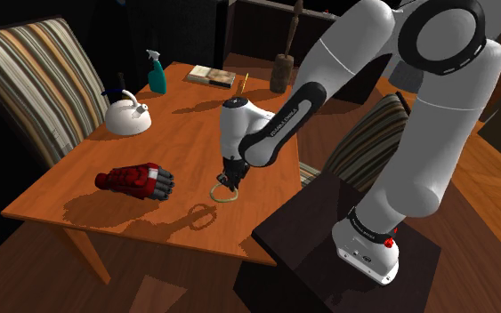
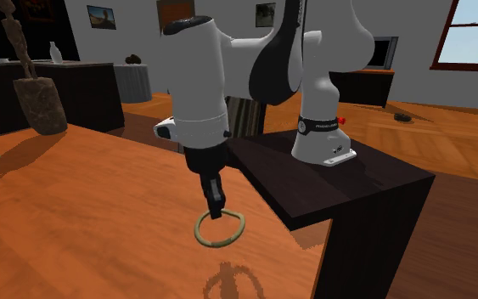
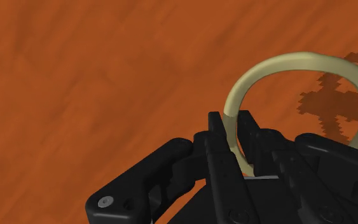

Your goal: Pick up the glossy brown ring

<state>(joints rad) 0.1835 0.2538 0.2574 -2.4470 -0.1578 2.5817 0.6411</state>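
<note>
A thin pale olive-tan ring point(image 1: 215, 195) point(image 2: 232, 235) point(image 3: 298, 60) hangs just above the orange-brown wooden table point(image 1: 88, 191), near its edge by the stand. Its shadow falls on the wood a little apart from it. My black gripper point(image 1: 230, 184) point(image 2: 216, 206) point(image 3: 233, 118) points straight down and is shut on the ring's rim. In the wrist view the two fingers clasp the band between them, and the rest of the loop sticks out beyond the tips.
A red and black glove point(image 1: 137, 180) lies towards the shoulder view's left. A white kettle point(image 1: 128, 116), a teal spray bottle point(image 1: 157, 73), a book point(image 1: 210, 76) and a dark wooden figure point(image 1: 281, 71) stand farther back. A striped chair point(image 1: 26, 80) flanks the table. The dark stand point(image 1: 328, 240) adjoins it.
</note>
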